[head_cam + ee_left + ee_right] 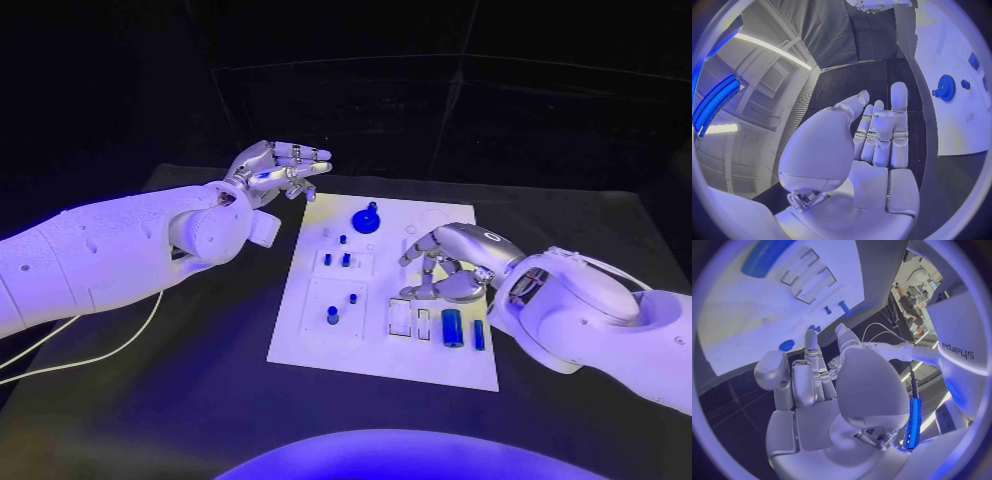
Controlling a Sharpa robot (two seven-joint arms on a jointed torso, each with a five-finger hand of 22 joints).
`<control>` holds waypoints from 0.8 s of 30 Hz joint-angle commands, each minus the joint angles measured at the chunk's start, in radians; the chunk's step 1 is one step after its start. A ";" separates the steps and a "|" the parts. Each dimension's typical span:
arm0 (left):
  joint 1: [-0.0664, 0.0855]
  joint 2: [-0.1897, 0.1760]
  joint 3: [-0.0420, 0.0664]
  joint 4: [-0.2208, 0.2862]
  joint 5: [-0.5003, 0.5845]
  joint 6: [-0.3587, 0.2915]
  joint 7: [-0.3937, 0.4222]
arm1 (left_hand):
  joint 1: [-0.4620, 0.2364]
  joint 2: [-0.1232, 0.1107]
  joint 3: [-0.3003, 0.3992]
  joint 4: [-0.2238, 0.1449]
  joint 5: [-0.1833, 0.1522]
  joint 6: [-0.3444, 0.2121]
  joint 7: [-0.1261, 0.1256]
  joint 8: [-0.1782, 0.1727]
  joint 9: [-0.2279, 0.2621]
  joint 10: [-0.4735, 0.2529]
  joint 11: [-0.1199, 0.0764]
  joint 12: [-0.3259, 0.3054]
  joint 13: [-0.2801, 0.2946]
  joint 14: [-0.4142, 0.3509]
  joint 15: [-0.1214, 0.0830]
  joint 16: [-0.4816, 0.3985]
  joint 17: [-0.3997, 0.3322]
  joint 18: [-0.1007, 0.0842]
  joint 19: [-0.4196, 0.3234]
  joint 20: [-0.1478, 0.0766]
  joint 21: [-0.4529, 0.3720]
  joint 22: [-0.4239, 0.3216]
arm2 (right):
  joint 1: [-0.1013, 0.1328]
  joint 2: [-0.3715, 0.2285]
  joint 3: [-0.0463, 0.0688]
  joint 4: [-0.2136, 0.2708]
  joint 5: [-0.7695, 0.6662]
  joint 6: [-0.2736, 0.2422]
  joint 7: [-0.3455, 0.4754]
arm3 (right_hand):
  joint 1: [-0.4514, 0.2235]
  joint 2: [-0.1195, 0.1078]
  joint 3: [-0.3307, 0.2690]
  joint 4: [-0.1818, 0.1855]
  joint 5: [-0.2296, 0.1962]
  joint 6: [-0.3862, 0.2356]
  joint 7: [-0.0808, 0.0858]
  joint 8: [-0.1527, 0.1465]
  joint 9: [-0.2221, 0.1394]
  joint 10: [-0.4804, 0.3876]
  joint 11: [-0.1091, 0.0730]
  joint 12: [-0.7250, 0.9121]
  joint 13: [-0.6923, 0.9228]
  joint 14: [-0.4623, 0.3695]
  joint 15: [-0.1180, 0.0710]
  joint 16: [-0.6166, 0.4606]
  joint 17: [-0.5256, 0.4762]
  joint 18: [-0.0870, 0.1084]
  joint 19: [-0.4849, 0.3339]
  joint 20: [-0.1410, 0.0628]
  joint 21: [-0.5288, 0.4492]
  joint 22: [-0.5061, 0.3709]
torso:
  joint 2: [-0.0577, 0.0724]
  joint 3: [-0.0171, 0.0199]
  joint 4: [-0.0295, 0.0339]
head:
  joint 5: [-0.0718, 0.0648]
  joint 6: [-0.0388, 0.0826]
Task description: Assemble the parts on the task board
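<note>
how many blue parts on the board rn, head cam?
8 visible: round knobbed part at far end; four small pegs; one peg; two bars near the right hand, which may hide more.

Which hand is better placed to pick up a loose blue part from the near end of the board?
Right. The right hand hovers over the task board beside the blue cylinder; the left hand is off the board's far corner.

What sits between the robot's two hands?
In the head view, the board's far end lies between the left hand and right hand, with a round blue part on it.
</note>
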 commanded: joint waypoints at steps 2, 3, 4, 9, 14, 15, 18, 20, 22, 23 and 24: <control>0.002 -0.002 0.001 0.002 0.003 0.001 0.005 | -0.008 -0.004 -0.005 0.002 0.003 -0.008 -0.002 0.007 0.001 -0.005 -0.002 0.005 -0.001 -0.001 0.008 0.003 -0.002 0.006 0.001 0.009 -0.006 -0.002 | 0.005 -0.064 0.002 0.027 0.164 -0.028 -0.148 | -0.029 0.019 -0.087 0.088 0.035 0.015 -0.014 0.052 0.013 0.076 -0.019 0.430 0.492 0.053 -0.020 0.049 0.080 -0.025 0.036 -0.012 0.056 0.094 | -0.003 -0.0026 -0.0115 | -0.037 0.005; 0.002 -0.003 0.001 0.003 0.003 0.001 0.006 | -0.008 -0.004 -0.005 0.002 0.003 -0.008 -0.002 0.007 0.001 -0.005 -0.002 0.005 -0.001 -0.001 0.008 0.003 -0.002 0.006 0.001 0.009 -0.006 -0.002 | 0.006 -0.089 0.002 0.031 0.150 -0.017 -0.172 | -0.021 0.029 -0.118 0.125 0.038 0.029 -0.024 0.090 0.023 0.101 -0.026 0.625 0.726 0.057 -0.024 0.068 0.114 -0.027 0.042 -0.020 0.071 0.118 | -0.004 -0.0029 -0.0153 | -0.054 0.004; 0.002 -0.003 0.001 0.003 0.003 0.001 0.006 | -0.008 -0.004 -0.005 0.002 0.003 -0.008 -0.002 0.007 0.001 -0.005 -0.002 0.005 -0.001 -0.001 0.008 0.003 -0.002 0.006 0.001 0.009 -0.006 -0.002 | 0.006 -0.102 0.001 0.034 0.139 -0.011 -0.186 | -0.021 0.038 -0.125 0.128 0.038 0.028 -0.024 0.099 0.025 0.107 -0.027 0.678 0.798 0.060 -0.024 0.079 0.135 -0.030 0.045 -0.020 0.078 0.130 | -0.004 -0.0028 -0.0169 | -0.063 0.004; 0.002 -0.004 0.001 0.002 0.003 0.002 0.007 | -0.009 -0.005 -0.006 0.002 0.002 -0.008 -0.002 0.007 0.001 -0.006 -0.002 0.006 -0.001 -0.002 0.008 0.003 -0.002 0.006 0.001 0.009 -0.006 -0.002 | 0.002 -0.143 -0.018 0.049 0.081 0.008 -0.239 | -0.024 0.044 -0.165 0.130 0.024 0.002 -0.023 0.136 0.030 0.087 -0.019 0.751 0.899 0.064 -0.020 0.104 0.184 -0.034 0.050 -0.017 0.094 0.158 | -0.007 -0.0013 -0.0250 | -0.094 0.007; 0.001 -0.004 0.001 0.001 0.003 0.003 0.007 | -0.009 -0.005 -0.006 0.002 0.002 -0.008 -0.002 0.008 0.001 -0.006 -0.002 0.006 -0.001 -0.002 0.008 0.003 -0.002 0.006 0.001 0.009 -0.007 -0.002 | -0.013 -0.158 -0.034 0.059 0.026 0.023 -0.269 | -0.030 0.045 -0.174 0.131 0.012 -0.001 -0.023 0.154 0.033 0.102 -0.019 0.788 0.957 0.073 -0.019 0.132 0.242 -0.042 0.067 -0.016 0.118 0.206 | -0.009 -0.0017 -0.0305 | -0.108 0.007; 0.001 -0.004 0.001 0.001 0.003 0.003 0.007 | -0.009 -0.005 -0.006 0.002 0.002 -0.008 -0.002 0.008 0.001 -0.006 -0.002 0.006 -0.001 -0.002 0.008 0.003 -0.002 0.006 0.001 0.009 -0.007 -0.002 | -0.018 -0.159 -0.037 0.061 0.016 0.024 -0.273 | -0.032 0.048 -0.175 0.131 0.012 0.000 -0.024 0.159 0.034 0.105 -0.020 0.795 0.968 0.075 -0.019 0.136 0.251 -0.043 0.069 -0.016 0.122 0.212 | -0.009 -0.0014 -0.0293 | -0.113 0.007; 0.001 -0.004 0.000 0.000 0.003 0.004 0.007 | -0.009 -0.005 -0.006 0.002 0.002 -0.008 -0.002 0.008 0.001 -0.006 -0.002 0.006 -0.001 -0.002 0.008 0.003 -0.002 0.006 0.001 0.009 -0.007 -0.002 | -0.025 -0.159 -0.040 0.065 -0.001 0.031 -0.280 | -0.039 0.052 -0.178 0.132 0.013 0.002 -0.026 0.168 0.036 0.110 -0.021 0.805 0.986 0.075 -0.019 0.139 0.257 -0.044 0.070 -0.015 0.125 0.217 | -0.010 0.0000 -0.0319 | -0.117 0.008; 0.001 -0.005 0.000 0.000 0.003 0.006 0.006 | -0.009 -0.005 -0.006 0.002 0.002 -0.008 -0.002 0.008 0.001 -0.006 -0.002 0.006 -0.001 -0.002 0.008 0.003 -0.002 0.006 0.001 0.009 -0.007 -0.002 | -0.029 -0.158 -0.043 0.066 -0.010 0.040 -0.284 | -0.045 0.054 -0.181 0.132 0.013 0.001 -0.026 0.174 0.037 0.114 -0.021 0.813 0.998 0.076 -0.020 0.141 0.261 -0.045 0.071 -0.015 0.128 0.222 | -0.009 -0.0009 -0.0305 | -0.120 0.009; 0.001 -0.004 0.000 0.000 0.003 0.008 0.005 | -0.010 -0.005 -0.007 0.003 0.002 -0.008 -0.002 0.008 0.001 -0.006 -0.002 0.007 0.000 -0.002 0.008 0.003 -0.002 0.006 0.001 0.009 -0.007 -0.002 | -0.032 -0.157 -0.047 0.066 -0.014 0.045 -0.286 | -0.049 0.054 -0.182 0.132 0.013 0.000 -0.027 0.177 0.038 0.118 -0.021 0.822 1.012 0.078 -0.020 0.147 0.274 -0.047 0.074 -0.015 0.132 0.231 | -0.009 -0.0021 -0.0284 | -0.124 0.010; 0.001 -0.004 0.000 -0.001 0.003 0.009 0.004 | -0.010 -0.005 -0.007 0.003 0.002 -0.008 -0.002 0.008 0.001 -0.006 -0.002 0.007 0.000 -0.002 0.008 0.003 -0.002 0.006 0.001 0.009 -0.007 -0.002 | -0.034 -0.155 -0.053 0.066 -0.017 0.049 -0.288 | -0.052 0.054 -0.183 0.132 0.012 -0.001 -0.027 0.179 0.039 0.120 -0.021 0.824 1.017 0.079 -0.020 0.150 0.281 -0.047 0.075 -0.015 0.134 0.234 | -0.009 -0.0023 -0.0277 | -0.125 0.009; 0.001 -0.004 0.000 -0.001 0.003 0.010 0.004 | -0.010 -0.005 -0.007 0.003 0.002 -0.008 -0.002 0.008 0.001 -0.006 -0.002 0.007 0.000 -0.002 0.008 0.003 -0.002 0.006 0.001 0.009 -0.007 -0.002 | -0.035 -0.154 -0.057 0.065 -0.018 0.052 -0.288 | -0.054 0.054 -0.184 0.133 0.012 -0.002 -0.027 0.180 0.039 0.120 -0.021 0.825 1.018 0.079 -0.020 0.151 0.284 -0.047 0.075 -0.015 0.135 0.236 | -0.009 -0.0024 -0.0274 | -0.127 0.008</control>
